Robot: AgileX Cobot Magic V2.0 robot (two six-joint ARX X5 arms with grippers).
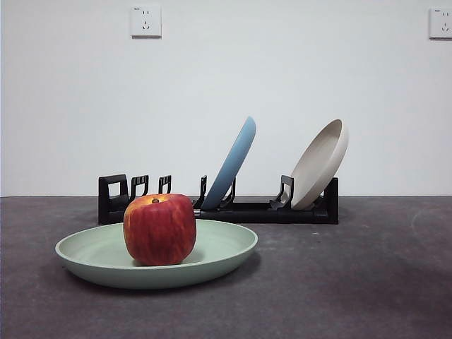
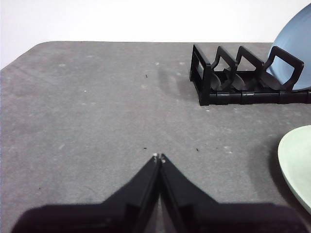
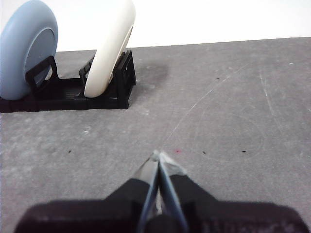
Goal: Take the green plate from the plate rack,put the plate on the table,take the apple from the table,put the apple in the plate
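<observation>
The pale mint green plate (image 1: 219,247) lies flat on the dark grey table (image 1: 367,282) at the front left, and the red apple (image 1: 159,229) stands upright in it. Behind them runs the black plate rack (image 1: 240,210); its left slots are bare. An edge of the green plate (image 2: 296,162) also shows in the left wrist view, beside the rack's end (image 2: 209,80). My left gripper (image 2: 159,157) is shut and empty over bare table, apart from the plate. Away from the rack (image 3: 104,94), my right gripper (image 3: 158,155) is shut and empty too. Neither arm shows in the front view.
A sky-blue plate (image 1: 233,162) and a beige cream plate (image 1: 321,162) lean in the rack's middle and right slots. A white wall with two sockets (image 1: 145,21) stands behind the table.
</observation>
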